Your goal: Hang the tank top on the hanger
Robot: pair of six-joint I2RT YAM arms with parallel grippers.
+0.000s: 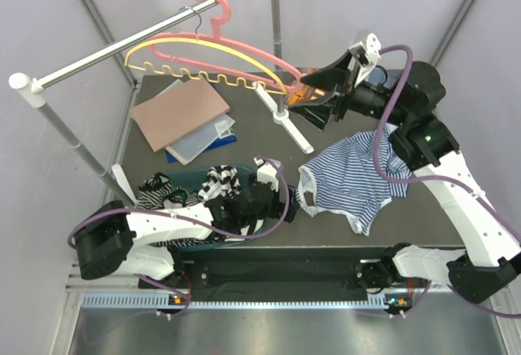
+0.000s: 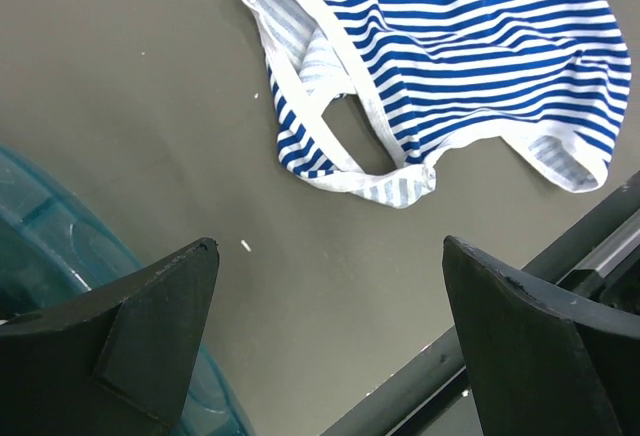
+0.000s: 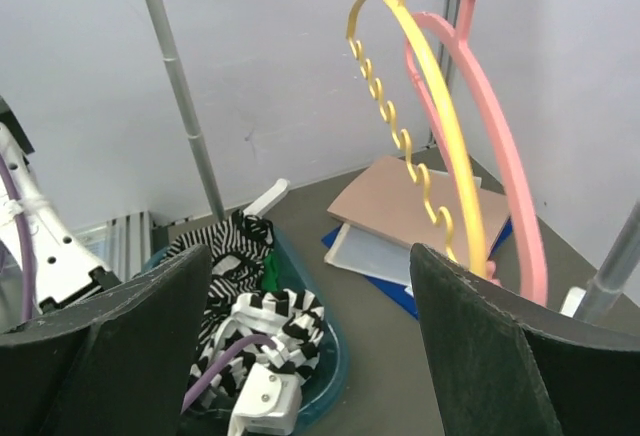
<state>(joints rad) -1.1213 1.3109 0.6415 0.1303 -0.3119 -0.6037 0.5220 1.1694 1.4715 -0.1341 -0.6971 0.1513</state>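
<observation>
- Top external view: the tank top [image 1: 354, 180] lies crumpled on the dark table [image 1: 260, 139], right of centre, between the two arms and touching neither pincer.
- The left wrist view shows its blue-and-white stripes and white-edged straps far more clearly, with one strap folded into a loop on the tabletop (the overhead view reduces this to a rumpled patch).
- The hanger [image 1: 260, 55], pink, hangs by its hook from the metal rail [image 1: 122, 46] at the back, just beside a yellow hanger [image 1: 203, 74] with a wavy lower bar.
- The right gripper [image 1: 313, 94] is raised at the pink hanger's right end with its fingers spread apart and clamping nothing. Whether a finger touches the plastic cannot be told.
- Only the right wrist view looks along both hangers edge-on, pink behind yellow. It also takes in the rail's post and the wall.
- The left gripper [image 1: 273, 188] sits low over the table, just left of the top, its fingers wide apart and empty.
- A teal tub [image 1: 191, 177] under the left arm holds black-and-white striped clothes [image 1: 220, 180].
- A brown board [image 1: 179, 111] lies on flat folders at the back left.
</observation>
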